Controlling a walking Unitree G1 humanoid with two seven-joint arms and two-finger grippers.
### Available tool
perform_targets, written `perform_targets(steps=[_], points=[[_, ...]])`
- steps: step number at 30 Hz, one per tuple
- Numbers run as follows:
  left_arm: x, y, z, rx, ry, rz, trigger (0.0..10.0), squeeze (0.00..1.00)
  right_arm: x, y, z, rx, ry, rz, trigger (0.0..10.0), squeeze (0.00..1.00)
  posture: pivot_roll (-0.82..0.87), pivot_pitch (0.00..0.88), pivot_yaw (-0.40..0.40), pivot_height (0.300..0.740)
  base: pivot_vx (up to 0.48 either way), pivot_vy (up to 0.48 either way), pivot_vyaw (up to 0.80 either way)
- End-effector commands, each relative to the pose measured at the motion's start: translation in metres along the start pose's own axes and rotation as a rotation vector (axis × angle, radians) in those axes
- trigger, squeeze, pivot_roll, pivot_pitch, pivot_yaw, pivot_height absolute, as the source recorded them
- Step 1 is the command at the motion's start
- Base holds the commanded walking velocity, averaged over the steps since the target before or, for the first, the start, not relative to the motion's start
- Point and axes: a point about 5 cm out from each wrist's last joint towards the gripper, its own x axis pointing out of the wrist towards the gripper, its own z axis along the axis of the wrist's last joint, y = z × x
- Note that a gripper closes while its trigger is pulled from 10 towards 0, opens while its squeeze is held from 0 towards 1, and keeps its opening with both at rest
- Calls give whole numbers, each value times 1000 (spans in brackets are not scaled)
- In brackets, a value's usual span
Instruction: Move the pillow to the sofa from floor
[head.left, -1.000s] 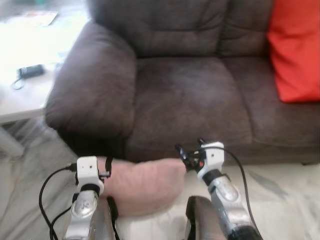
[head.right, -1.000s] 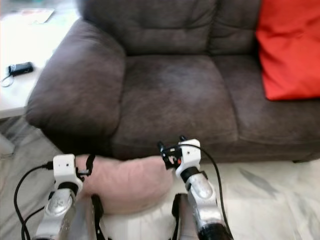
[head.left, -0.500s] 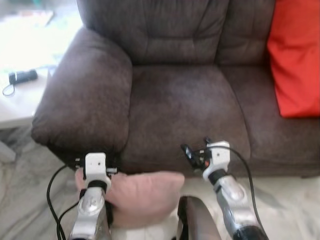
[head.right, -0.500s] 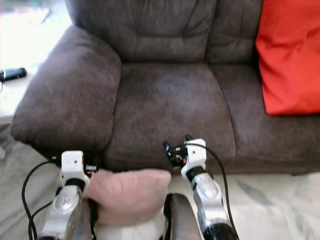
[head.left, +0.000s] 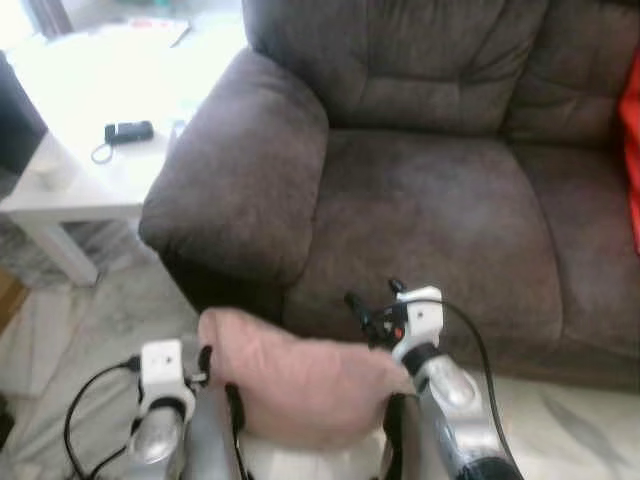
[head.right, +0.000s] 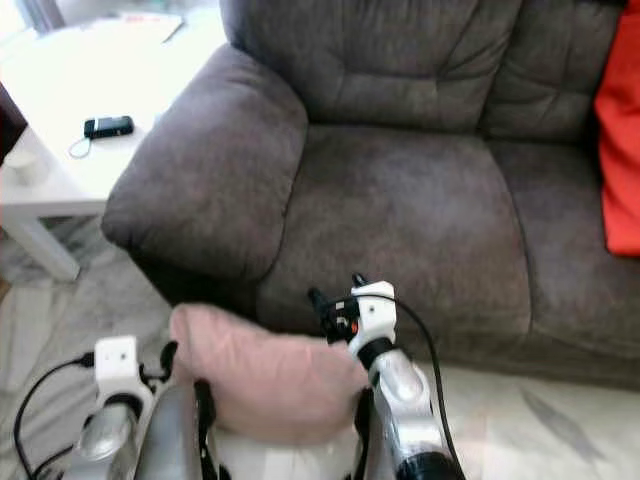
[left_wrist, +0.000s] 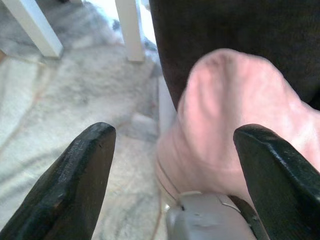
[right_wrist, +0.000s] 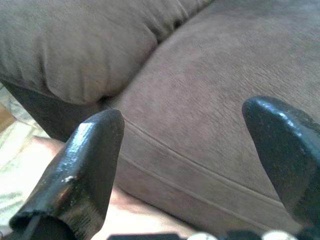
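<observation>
Your head pair looks forward and down from above onto the sofa seat and the white side table; both eyes share that scene. Your left wrist camera sits close to the pink pillow, facing the floor; your right wrist camera faces the seat cushion closely.

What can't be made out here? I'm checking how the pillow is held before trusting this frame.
- Pink pillow: underside and contact with the arms, eye views, hidden by its own bulk.
- Left gripper: fingers wide apart; pad contact cut off by the frame edge.
- Black device on white table: too small to identify.
</observation>
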Motion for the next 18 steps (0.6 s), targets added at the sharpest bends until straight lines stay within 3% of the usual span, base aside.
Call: perform_targets(steps=[1, 3, 4, 18], points=[[4, -3, -1, 0, 34, -21, 10000, 0, -3, -5, 1, 5, -3, -15, 10000, 0, 39, 159, -71, 511, 0, 0, 0], [6, -2, 0, 2, 36, -21, 10000, 0, -3, -6, 2, 3, -6, -15, 10000, 0, 37, 162, -72, 511, 0, 0, 0], [8, -1, 2, -11, 34, -23, 10000, 1000, -3, -6, 4, 1, -11, -15, 10000, 0, 32, 167, -74, 511, 0, 0, 0], [21, -2, 13, -6, 33, -92, 10000, 1000, -4, -8, 19, -16, -59, -13, 10000, 0, 9, 234, -95, 511, 0, 0, 0]])
